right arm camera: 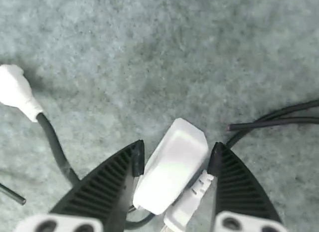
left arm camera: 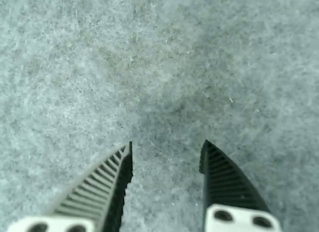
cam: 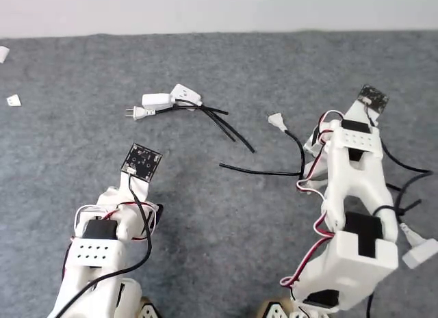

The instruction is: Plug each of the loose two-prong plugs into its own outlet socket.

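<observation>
My right gripper (right arm camera: 177,143) is open, with a white outlet socket block (right arm camera: 172,164) lying on the mat between its fingers. A white plug (right arm camera: 189,207) sits at the block's near end. A loose white plug (right arm camera: 15,90) on a black cord lies off to one side; from above this plug (cam: 276,121) is just left of the right arm (cam: 352,167). Another loose two-prong plug (cam: 140,113) lies at the back beside two white sockets (cam: 171,97). My left gripper (left arm camera: 167,147) is open over bare grey mat, nothing between its fingers.
Black cords (cam: 226,126) trail across the middle of the grey mat (cam: 226,65). Another white socket with a plug (cam: 419,252) lies at the right edge by the right arm's base. Small white scraps (cam: 14,100) lie at the far left.
</observation>
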You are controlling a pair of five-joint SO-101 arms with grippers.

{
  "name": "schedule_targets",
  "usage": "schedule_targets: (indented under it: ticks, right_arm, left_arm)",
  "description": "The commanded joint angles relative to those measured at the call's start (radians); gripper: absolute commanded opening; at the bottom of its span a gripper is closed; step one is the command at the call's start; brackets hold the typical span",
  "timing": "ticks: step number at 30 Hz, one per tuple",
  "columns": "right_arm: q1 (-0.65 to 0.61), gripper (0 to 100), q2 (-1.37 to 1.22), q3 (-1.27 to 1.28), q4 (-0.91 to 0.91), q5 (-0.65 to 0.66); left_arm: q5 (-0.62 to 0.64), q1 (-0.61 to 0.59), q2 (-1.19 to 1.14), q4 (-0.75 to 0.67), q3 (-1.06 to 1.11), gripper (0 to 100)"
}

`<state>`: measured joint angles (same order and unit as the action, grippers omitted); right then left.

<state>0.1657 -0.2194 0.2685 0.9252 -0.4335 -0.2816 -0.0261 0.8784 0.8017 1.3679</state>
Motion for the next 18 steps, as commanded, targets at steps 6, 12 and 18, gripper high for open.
schedule_targets:
  ticks: [6, 12, 18]
  right_arm:
    - [-0.03, 12.5, -0.015, -0.061, 0.019, -0.005]
    - [-0.027, 0.4, 0.056, -0.109, 0.096, 0.078]
    - [-0.027, 0.8, 0.3, -0.138, 0.257, 0.087]
  left_arm:
    - [0.006, 0.008, 0.012, -0.029, -0.008, 21]
    - [0.006, 0.008, 0.012, -0.029, -0.008, 21]
    - [0.006, 0.008, 0.012, -0.029, -0.008, 21]
